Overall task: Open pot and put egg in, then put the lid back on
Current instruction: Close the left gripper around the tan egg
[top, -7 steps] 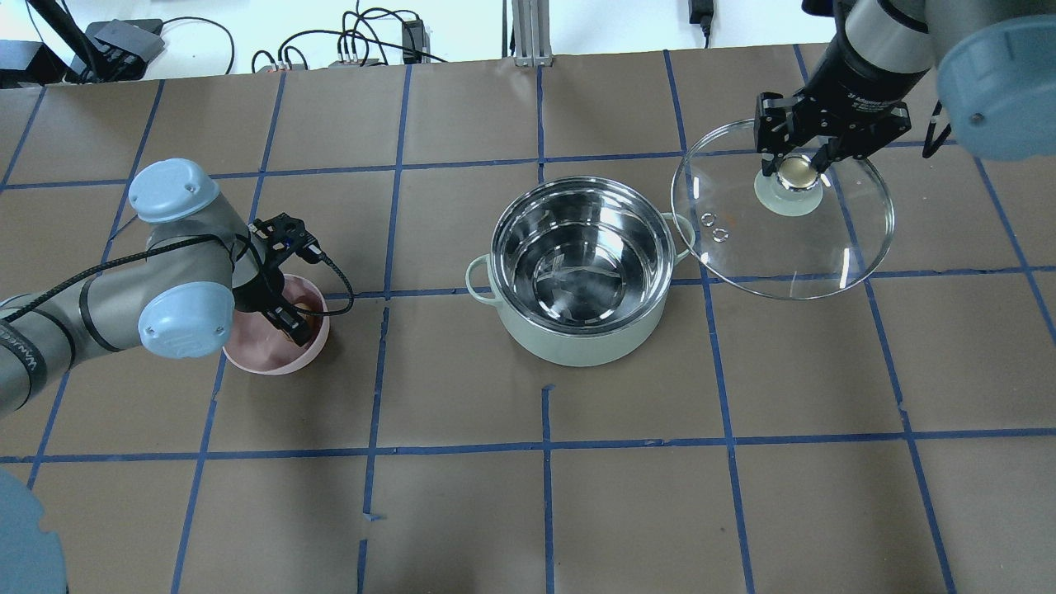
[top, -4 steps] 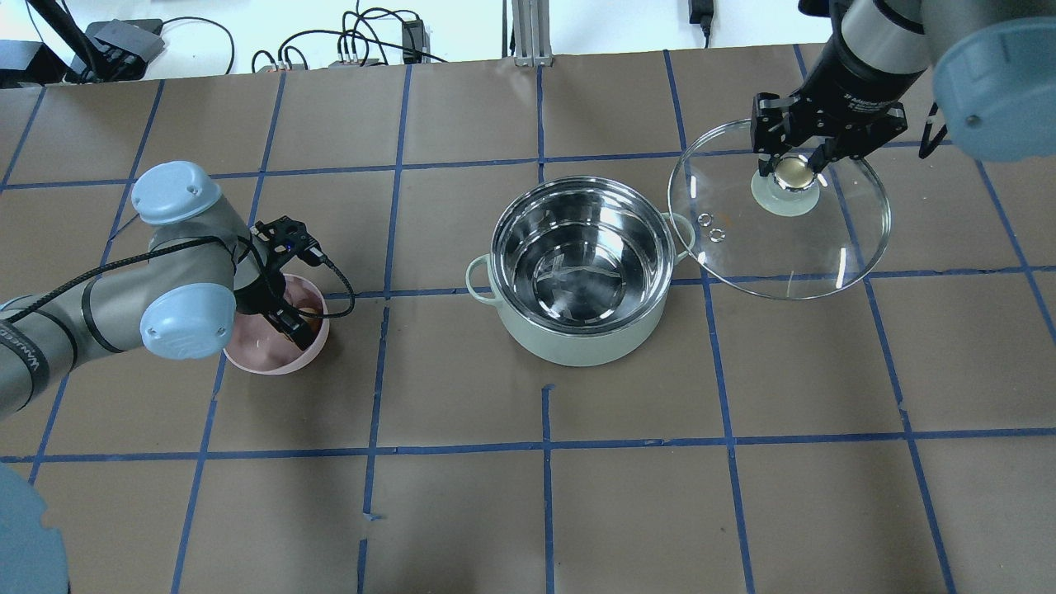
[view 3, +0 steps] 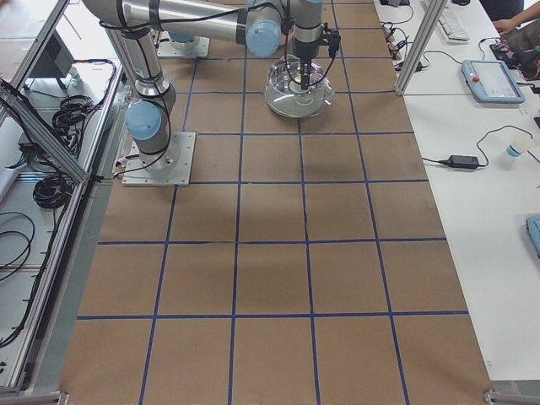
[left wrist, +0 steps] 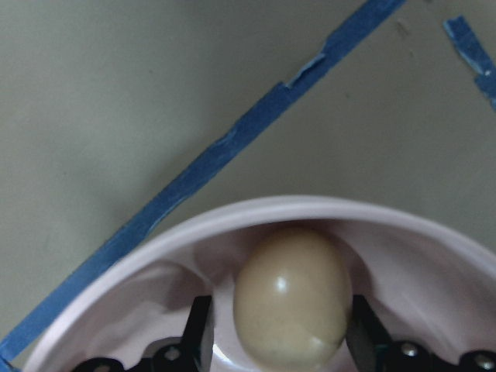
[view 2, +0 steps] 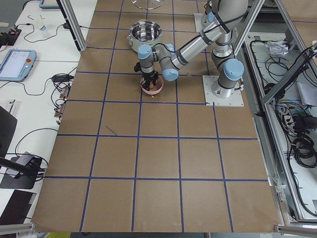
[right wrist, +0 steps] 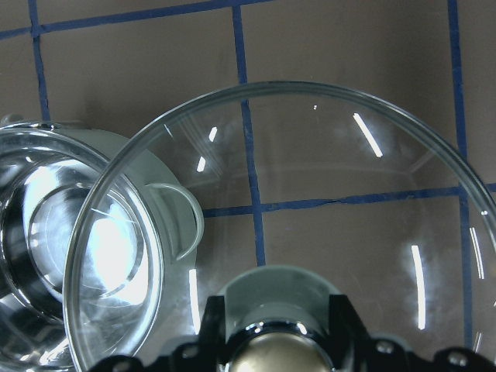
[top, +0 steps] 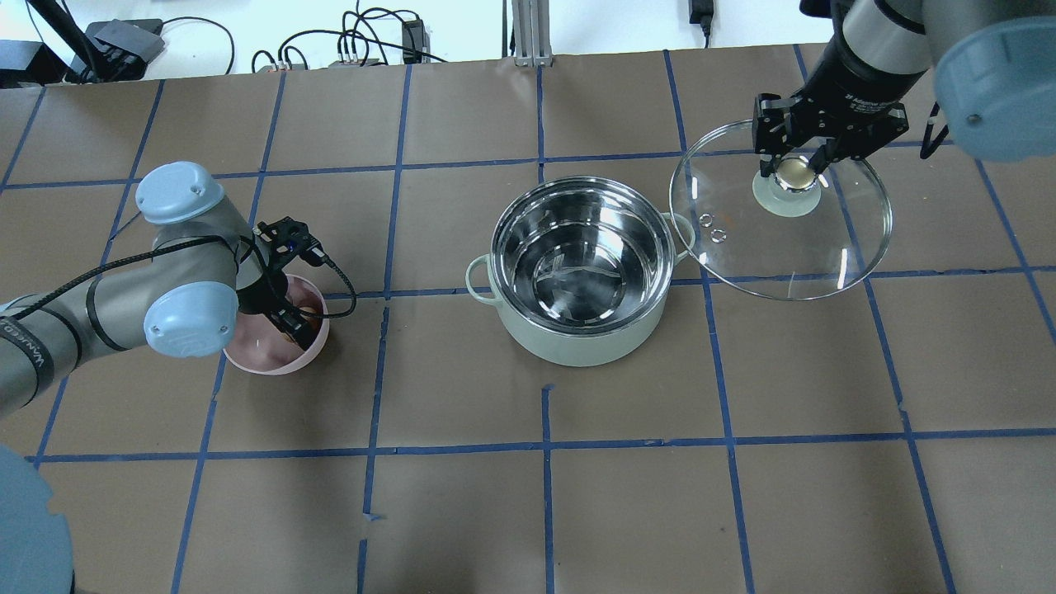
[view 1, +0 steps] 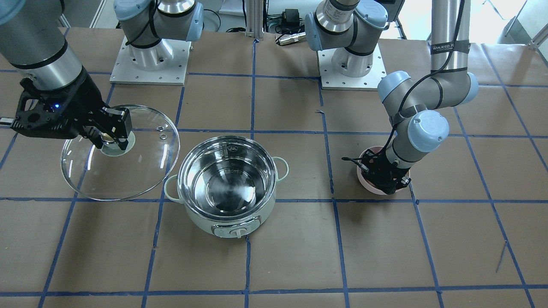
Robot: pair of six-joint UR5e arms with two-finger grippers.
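Observation:
The mint-green pot (top: 577, 338) stands open at the table's middle, its steel inside empty; it also shows in the front view (view 1: 257, 214). My right gripper (top: 794, 169) is shut on the knob (right wrist: 279, 356) of the glass lid (top: 784, 247) and holds the lid tilted just right of the pot, overlapping one handle. My left gripper (top: 295, 318) reaches down into a pink bowl (top: 264, 359). In the left wrist view its fingers sit open around the light-brown egg (left wrist: 291, 298), which is low inside the bowl (left wrist: 116, 310).
Brown paper with blue tape lines covers the table. Both arm bases (view 1: 150, 55) stand at the robot's edge. Cables and power bricks (top: 355, 45) lie beyond the far edge.
My left arm has shifted slightly over the pink bowl, the gripper staying inside it. The lid in my right gripper and the pot have not moved.

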